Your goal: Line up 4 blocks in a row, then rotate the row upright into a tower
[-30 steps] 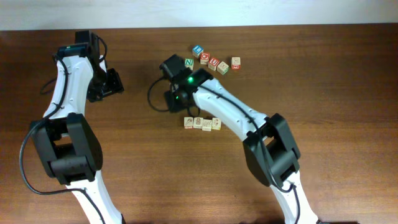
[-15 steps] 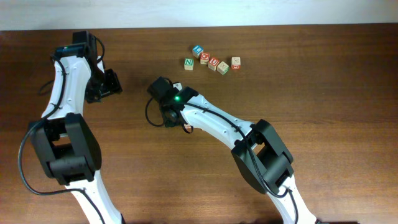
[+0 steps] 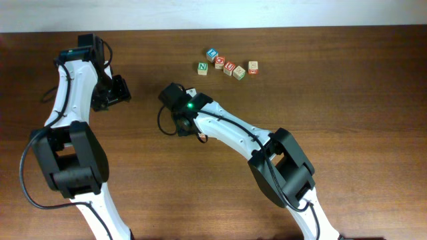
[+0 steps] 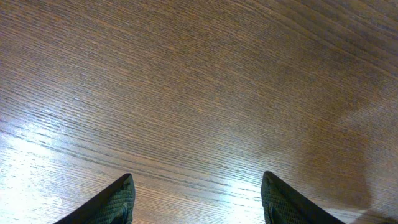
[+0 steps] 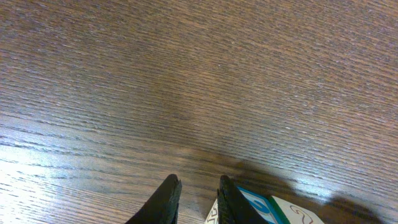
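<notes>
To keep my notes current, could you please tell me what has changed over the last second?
The right arm swung left and back, covering the pale blocks from above; the right tool now sits just beside them, empty. Nothing was gripped or released. The left tool and lettered cubes stayed put.

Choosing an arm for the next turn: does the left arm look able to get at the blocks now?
Probably not: the right arm lies over the blocks, and the left pincer hangs far off.
</notes>
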Controlling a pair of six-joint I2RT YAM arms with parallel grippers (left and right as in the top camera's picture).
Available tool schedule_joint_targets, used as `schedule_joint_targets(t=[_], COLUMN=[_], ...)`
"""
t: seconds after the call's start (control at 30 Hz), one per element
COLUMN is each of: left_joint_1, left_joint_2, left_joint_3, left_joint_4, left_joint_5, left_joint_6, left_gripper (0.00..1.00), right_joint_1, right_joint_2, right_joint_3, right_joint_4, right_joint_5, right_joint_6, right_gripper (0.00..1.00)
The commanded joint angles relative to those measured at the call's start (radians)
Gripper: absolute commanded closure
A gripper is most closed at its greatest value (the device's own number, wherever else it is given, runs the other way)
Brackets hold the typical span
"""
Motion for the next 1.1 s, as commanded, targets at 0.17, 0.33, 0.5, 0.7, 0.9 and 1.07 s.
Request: schedule_joint_targets(t=[0.17,0.33,0.5,0.7,0.9,1.07], left_joint_1=[0.004,0.003,0.003,0.003,0.003,0.003], left_joint_2=[-0.002,-0.002,-0.002,-0.002,-0.002,-0.002], left_joint_3=[0.011,0.011,0.011,0.011,0.011,0.011], left_joint_4=[-0.005,-0.005,-0.005,-0.005,-0.005,-0.005], left_joint_5=[-0.008,-0.008,-0.007,-0.007,-0.008,-0.007], left_joint_6=[-0.006,-0.006,-0.006,-0.006,-0.006,-0.006], left_gripper=[0.37,0.37,0.37,0.37,0.36,0.36], right_joint_1=[-0.114,-0.222,-0.176,-0.103,-0.098,-0.098], right_joint_2=[-0.053,-0.049,-0.049,-0.049,-0.049,-0.049], right_joint_3=[0.308,0.296,0.283,0.050,-0.116,-0.121], right_joint_4=[-0.294,-0.525,-0.692,-0.560,-0.363,-0.333], right_joint_5=[-0.033,-0.269,-0.262,-0.161,-0.150,-0.119], right_joint_6=[0.009,0.008,0.010,0.148,0.169,0.170], right_gripper=[0.76,0.77,0.75,0.76,0.77,0.77])
